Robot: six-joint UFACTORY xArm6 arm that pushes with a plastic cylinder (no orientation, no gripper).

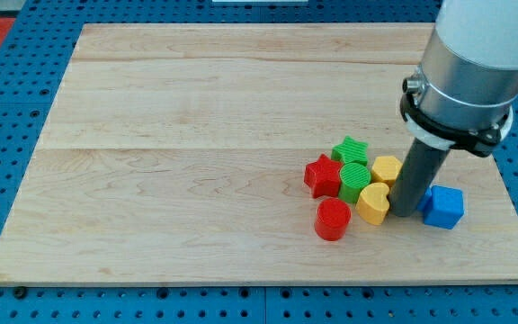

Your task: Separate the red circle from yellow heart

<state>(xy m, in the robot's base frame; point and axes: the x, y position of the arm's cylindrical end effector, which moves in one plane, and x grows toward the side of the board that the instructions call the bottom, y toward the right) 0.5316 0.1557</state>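
The red circle (333,219) sits on the wooden board at the view's lower right. The yellow heart (373,202) lies just to its upper right, touching or nearly touching it. My tip (405,212) stands right of the yellow heart, close against it, between the heart and a blue cube (442,206). The rod rises from there to the grey arm body at the view's top right.
A red star (323,175), a green circle (354,181), a green star (351,149) and a yellow hexagon (387,169) cluster just above the red circle and the heart. The board's right edge (516,207) is near the blue cube.
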